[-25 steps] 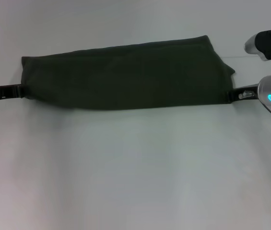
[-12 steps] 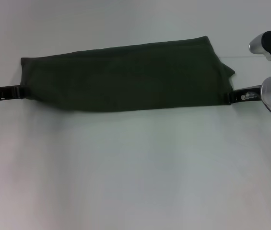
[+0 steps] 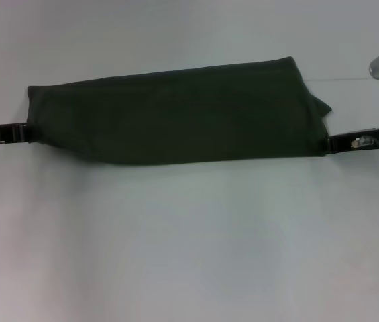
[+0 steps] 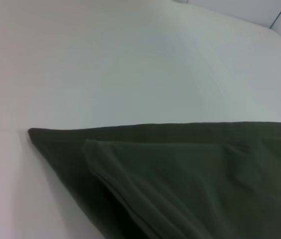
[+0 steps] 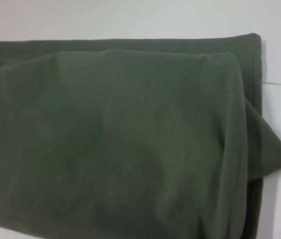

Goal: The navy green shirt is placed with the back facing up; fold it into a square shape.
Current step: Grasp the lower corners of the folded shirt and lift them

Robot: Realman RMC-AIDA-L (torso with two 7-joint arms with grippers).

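White tabletop (image 3: 189, 241) fills the head view, and the navy green shirt (image 3: 176, 114) lies across its far half as a long folded band. The left gripper (image 3: 21, 132) meets its left end and the right gripper (image 3: 330, 143) its right end; both grip the cloth. Both wrist views show only folded layers on bare white surface.
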